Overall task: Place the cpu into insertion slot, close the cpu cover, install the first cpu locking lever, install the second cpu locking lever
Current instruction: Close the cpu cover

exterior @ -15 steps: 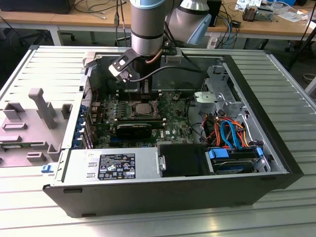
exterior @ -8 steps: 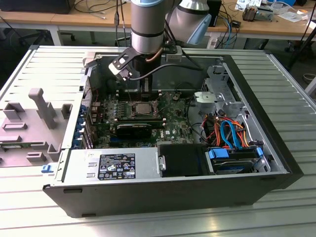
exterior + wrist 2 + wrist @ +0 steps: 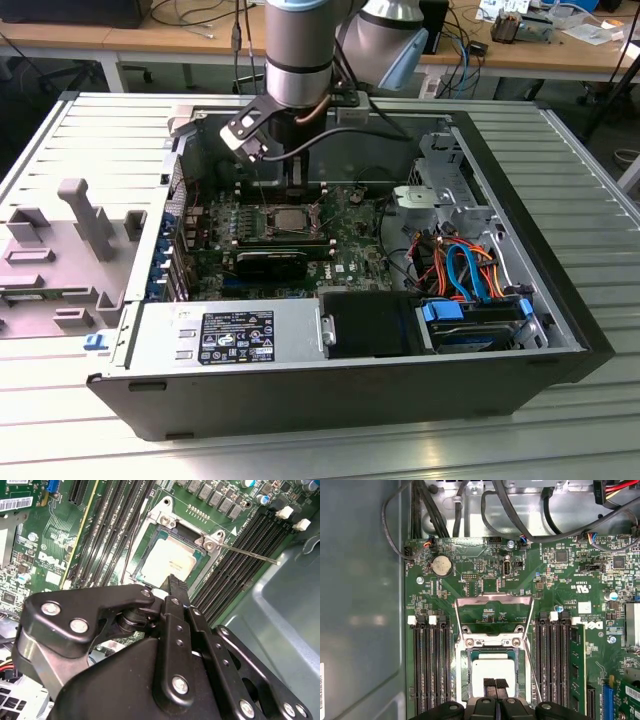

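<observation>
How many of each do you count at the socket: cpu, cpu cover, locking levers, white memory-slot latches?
cpu: 1
cpu cover: 1
locking levers: 2
white memory-slot latches: 4
Total: 8

The cpu [image 3: 492, 669] in the insertion slot [image 3: 465, 677], cpu cover [image 3: 493, 600] just beside

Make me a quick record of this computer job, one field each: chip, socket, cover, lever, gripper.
chip: lying flat in the socket
socket: filled, uncovered
cover: open, swung back off the socket
lever: thin rod sticking out past a socket corner
gripper: fingertips together, directly over the chip; contact with it cannot be told
</observation>
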